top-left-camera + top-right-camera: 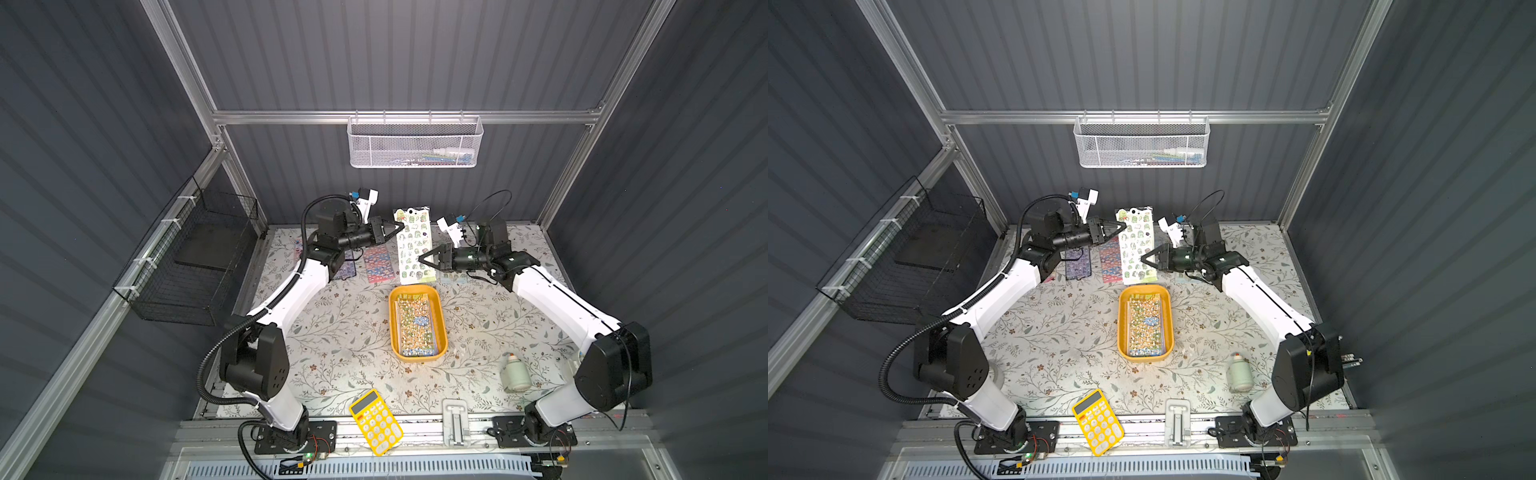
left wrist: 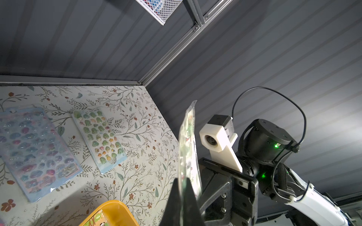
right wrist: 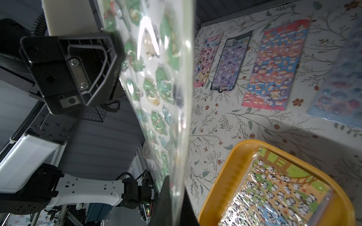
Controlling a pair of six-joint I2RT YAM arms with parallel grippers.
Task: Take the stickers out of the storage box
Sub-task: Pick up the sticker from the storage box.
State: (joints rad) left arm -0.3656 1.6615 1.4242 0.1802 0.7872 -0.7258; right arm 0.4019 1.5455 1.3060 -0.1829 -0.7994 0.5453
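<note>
A green frog sticker sheet (image 1: 412,245) hangs upright in the air behind the mustard-yellow storage box (image 1: 392,328). My left gripper (image 1: 400,227) is shut on the sheet's left edge near its top. On the sheet's right edge, lower down, my right gripper (image 1: 422,257) is also shut. The wrist views show each pair of jaws pinching the sheet (image 2: 188,140) (image 3: 156,78). A panda sticker sheet (image 1: 417,328) lies inside the box. Several more stickers lie flat on the table behind it, among them a red-blue sheet (image 1: 376,264) and a purple one (image 3: 230,62).
A yellow calculator (image 1: 376,422) sits at the table's front edge and a pale bottle (image 1: 515,372) lies at front right. A white mesh basket (image 1: 415,143) hangs on the back wall. A black wire basket (image 1: 195,257) hangs on the left wall.
</note>
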